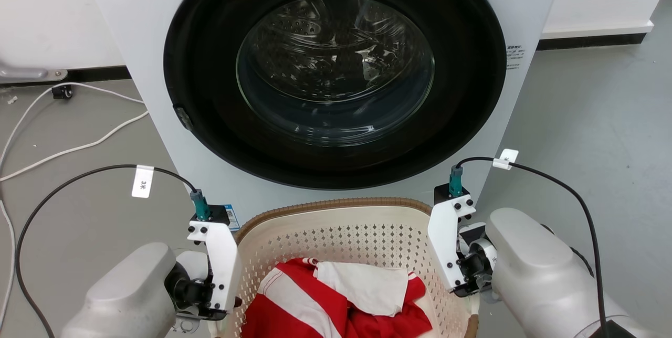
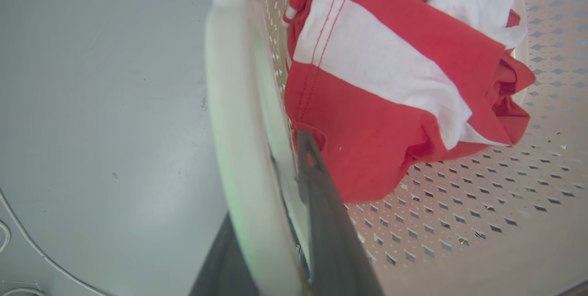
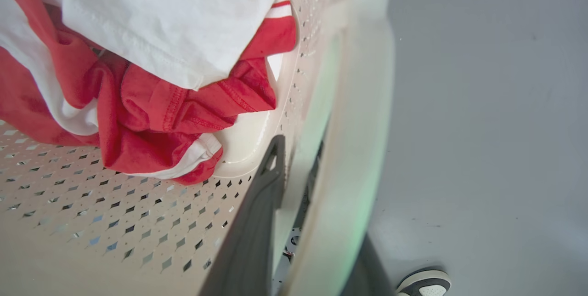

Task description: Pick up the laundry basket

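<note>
This is a laundry area, bare like a test room. A white front-loading washing machine (image 1: 336,81) stands on a plain grey floor (image 1: 593,117) against a white wall (image 1: 47,7) with a black baseboard (image 1: 590,41). Loose white cables (image 1: 79,146) trail nearby, and a laundry basket (image 1: 341,233) holds red-and-white clothes (image 1: 294,296).

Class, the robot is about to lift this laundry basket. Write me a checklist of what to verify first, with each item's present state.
1. The left pincer straddles the laundry basket's left handle, one finger on each side: ok.
2. The right pincer straddles the right handle likewise: ok.
3. Both pincers are clamped firmly: cannot tell.
4. The clothes lie within the basket, below its rim: ok.
5. The washing machine door is shut, out of the way: ok.
6. The shoe on the floor on the right handle's side is safely clear: cannot tell.
</note>
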Motion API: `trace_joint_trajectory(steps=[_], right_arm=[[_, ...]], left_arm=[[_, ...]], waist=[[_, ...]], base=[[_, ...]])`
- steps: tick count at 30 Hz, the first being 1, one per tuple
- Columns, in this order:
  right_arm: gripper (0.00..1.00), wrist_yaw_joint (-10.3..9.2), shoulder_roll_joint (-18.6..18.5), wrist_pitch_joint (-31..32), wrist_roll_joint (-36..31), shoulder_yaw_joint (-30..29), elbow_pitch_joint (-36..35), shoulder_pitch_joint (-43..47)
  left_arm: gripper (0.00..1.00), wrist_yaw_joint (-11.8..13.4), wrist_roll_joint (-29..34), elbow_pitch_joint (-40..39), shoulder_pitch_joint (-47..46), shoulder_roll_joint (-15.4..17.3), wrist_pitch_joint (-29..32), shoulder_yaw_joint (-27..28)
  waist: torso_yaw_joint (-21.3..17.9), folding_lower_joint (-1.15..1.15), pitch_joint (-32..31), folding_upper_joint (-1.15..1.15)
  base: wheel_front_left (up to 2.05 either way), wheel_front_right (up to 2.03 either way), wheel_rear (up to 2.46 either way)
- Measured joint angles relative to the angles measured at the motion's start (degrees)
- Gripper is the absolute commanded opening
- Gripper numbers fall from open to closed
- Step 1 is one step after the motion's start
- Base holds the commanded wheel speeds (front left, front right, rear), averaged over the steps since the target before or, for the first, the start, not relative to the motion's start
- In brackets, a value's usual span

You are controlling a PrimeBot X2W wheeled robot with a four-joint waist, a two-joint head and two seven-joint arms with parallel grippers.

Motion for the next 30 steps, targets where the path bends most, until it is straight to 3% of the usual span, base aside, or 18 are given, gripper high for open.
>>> trace_joint_trajectory(steps=[30], right_arm=[[0.00, 0.00, 0.1, 0.0, 1.6, 1.7, 1.1, -0.1]], left_arm=[[0.00, 0.0, -1.7, 1.0, -0.2, -0.2, 0.8, -1.6]], waist=[[0.1, 0.00, -1.4, 0.00]], base=[[0.00, 0.00, 0.00]])
